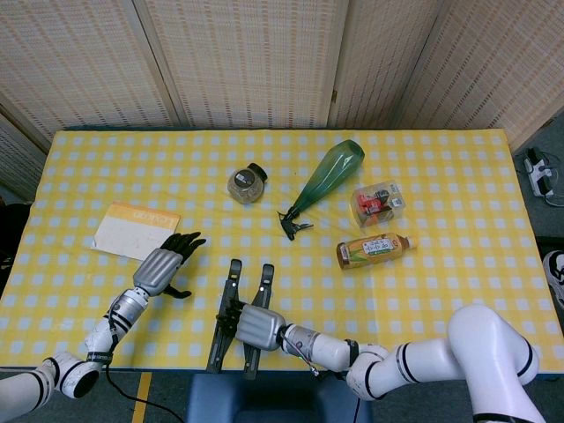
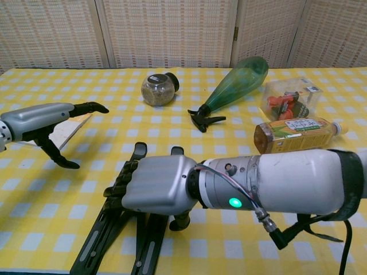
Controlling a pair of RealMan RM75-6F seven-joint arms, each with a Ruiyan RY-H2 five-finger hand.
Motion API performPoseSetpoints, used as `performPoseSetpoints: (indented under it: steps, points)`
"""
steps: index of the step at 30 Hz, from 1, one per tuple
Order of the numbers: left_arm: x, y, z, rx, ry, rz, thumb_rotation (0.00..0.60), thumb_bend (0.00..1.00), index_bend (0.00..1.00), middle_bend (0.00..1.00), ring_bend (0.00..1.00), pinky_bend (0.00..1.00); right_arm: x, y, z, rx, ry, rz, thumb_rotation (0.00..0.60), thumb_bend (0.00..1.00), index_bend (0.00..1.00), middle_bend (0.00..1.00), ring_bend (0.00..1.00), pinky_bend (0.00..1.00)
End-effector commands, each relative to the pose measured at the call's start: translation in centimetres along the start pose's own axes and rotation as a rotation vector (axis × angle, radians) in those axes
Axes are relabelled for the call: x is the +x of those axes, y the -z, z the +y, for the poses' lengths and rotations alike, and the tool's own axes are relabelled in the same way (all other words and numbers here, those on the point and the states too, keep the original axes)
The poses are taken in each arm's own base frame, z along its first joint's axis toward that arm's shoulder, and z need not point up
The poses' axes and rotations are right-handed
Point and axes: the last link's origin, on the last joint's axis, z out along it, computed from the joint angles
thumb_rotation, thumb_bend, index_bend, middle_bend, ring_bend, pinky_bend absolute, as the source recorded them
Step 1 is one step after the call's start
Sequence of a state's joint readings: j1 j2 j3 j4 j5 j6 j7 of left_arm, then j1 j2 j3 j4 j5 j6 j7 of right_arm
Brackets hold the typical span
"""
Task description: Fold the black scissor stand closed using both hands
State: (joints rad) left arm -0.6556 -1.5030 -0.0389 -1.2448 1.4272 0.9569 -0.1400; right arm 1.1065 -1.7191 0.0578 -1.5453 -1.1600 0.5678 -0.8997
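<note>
The black scissor stand (image 1: pixel 232 280) (image 2: pixel 96 243) lies spread open near the table's front edge, its two long bars pointing away from me. My right hand (image 1: pixel 256 324) (image 2: pixel 155 186) lies over its middle. The fingers (image 2: pixel 119 182) curl over the left bar and the thumb reaches down on the right side, so it grips the stand. The crossing of the bars is hidden under that hand. My left hand (image 1: pixel 160 267) (image 2: pixel 40 117) hovers to the left of the stand, apart from it, with fingers spread and nothing in it.
A paper pad (image 1: pixel 134 231) lies just beyond the left hand. Further back are a small jar (image 1: pixel 246 184), a green spray bottle (image 1: pixel 326 176) on its side, a clear plastic box (image 1: pixel 377 201) and a tea bottle (image 1: pixel 374 249).
</note>
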Motion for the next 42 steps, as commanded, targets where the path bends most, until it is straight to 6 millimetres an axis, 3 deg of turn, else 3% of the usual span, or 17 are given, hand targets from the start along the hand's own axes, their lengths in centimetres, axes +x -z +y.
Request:
performPoseSetpoints:
  steps: [1, 30, 38, 42]
  points:
    - [0.0, 0.0, 0.0, 0.001, 0.004, -0.001, 0.600, 0.11, 0.00, 0.00, 0.00, 0.00, -0.1, -0.2, 0.0, 0.002, -0.005, -0.005, 0.600, 0.32, 0.00, 0.00, 0.00, 0.00]
    - [0.0, 0.8, -1.0, 0.035, 0.011, 0.000, 0.600, 0.11, 0.00, 0.00, 0.00, 0.00, 1.3, -3.3, 0.8, 0.033, -0.087, -0.032, 0.600, 0.32, 0.00, 0.00, 0.00, 0.00]
    - [-0.1, 0.9, -1.2, 0.039, 0.014, -0.004, 0.600, 0.11, 0.00, 0.00, 0.00, 0.00, 2.0, -3.8, 1.2, 0.031, -0.103, 0.002, 0.600, 0.32, 0.00, 0.09, 0.00, 0.00]
    - [-0.2, 1.0, -1.3, 0.043, 0.012, -0.007, 0.600, 0.11, 0.00, 0.00, 0.00, 0.00, 2.1, -4.4, 1.4, 0.034, -0.096, -0.004, 0.600, 0.32, 0.00, 0.07, 0.00, 0.00]
